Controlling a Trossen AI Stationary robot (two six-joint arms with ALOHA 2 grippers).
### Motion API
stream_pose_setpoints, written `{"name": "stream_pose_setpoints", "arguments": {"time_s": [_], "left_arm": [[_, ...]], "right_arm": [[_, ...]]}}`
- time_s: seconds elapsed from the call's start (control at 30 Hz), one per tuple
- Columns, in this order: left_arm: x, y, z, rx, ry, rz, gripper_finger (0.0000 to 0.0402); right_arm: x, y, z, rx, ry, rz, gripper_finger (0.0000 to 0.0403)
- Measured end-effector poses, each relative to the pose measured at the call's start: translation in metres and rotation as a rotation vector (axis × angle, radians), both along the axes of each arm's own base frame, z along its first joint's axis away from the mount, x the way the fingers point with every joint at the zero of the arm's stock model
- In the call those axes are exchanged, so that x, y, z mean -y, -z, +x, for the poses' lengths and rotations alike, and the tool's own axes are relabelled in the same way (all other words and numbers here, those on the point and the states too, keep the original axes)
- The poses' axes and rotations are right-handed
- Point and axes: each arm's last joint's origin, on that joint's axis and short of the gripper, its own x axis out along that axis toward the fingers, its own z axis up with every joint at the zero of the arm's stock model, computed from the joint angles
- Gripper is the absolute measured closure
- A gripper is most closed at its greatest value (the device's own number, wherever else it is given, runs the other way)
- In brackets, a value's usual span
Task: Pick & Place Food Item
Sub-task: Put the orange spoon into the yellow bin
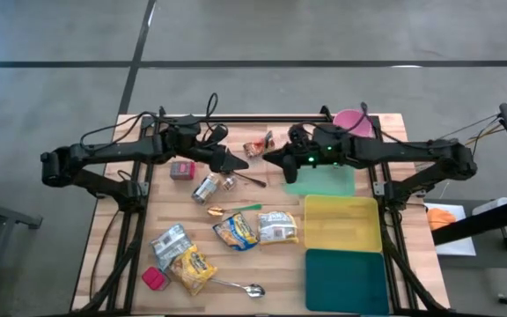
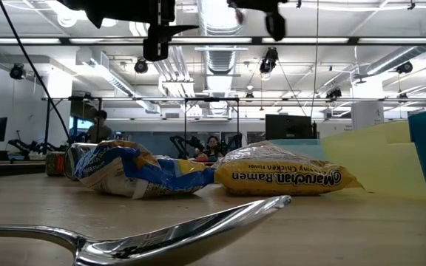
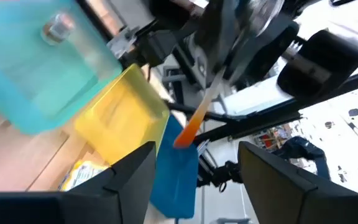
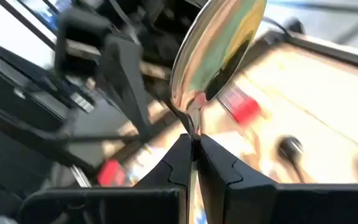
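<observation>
Food packets crowd the wooden table point(image 1: 121, 238): a Maruchan ramen packet point(image 1: 277, 227) just beside a blue chip bag point(image 1: 236, 232), a tipped can point(image 1: 205, 187) and another spoon point(image 1: 243, 288) near the front. 3 trays lie on the right, the yellow tray point(image 1: 341, 223) between 2 green ones. Beyond is an open workshop with ceiling lights. The right gripper point(image 4: 193, 148) pinches the spoon point(image 4: 215, 53) by its neck, raised above mid-table. The left gripper point(image 1: 236, 164), fingers parted and empty, faces it closely.
</observation>
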Motion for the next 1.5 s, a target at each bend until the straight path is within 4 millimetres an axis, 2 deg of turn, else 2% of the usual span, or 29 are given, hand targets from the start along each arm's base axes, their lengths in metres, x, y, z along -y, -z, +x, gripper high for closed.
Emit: {"name": "stream_pose_setpoints", "arguments": {"time_s": [0.27, 0.53, 0.7, 0.83, 1.07, 1.33, 1.5], "left_arm": [[-0.005, 0.013, -0.006, -0.145, -0.024, -0.044, 0.0159], [-0.007, 0.007, -0.010, -0.110, -0.056, -0.001, 0.0159], [-0.006, -0.007, -0.023, -0.059, -0.097, 0.077, 0.0159], [-0.004, -0.013, -0.034, -0.072, -0.114, 0.106, 0.0159], [-0.001, -0.011, -0.047, -0.154, -0.143, 0.152, 0.0159], [-0.001, -0.010, -0.047, -0.159, -0.141, 0.154, 0.0159], [-0.001, -0.010, -0.048, -0.160, -0.141, 0.154, 0.0159]], "right_arm": [[-0.013, 0.003, -0.050, -0.296, -0.023, 0.035, 0.0392], [-0.035, 0.024, -0.074, -0.588, -0.065, 0.088, 0.0392], [-0.049, 0.044, -0.087, -0.736, -0.073, 0.124, 0.0392], [-0.062, 0.059, -0.097, -0.781, -0.118, 0.115, 0.0392], [-0.081, 0.085, -0.109, -0.869, -0.227, 0.004, 0.0392], [-0.082, 0.119, -0.112, -1.068, -0.249, -0.095, 0.0392], [-0.082, 0.137, -0.112, -1.129, -0.235, -0.128, 0.0392]]}}
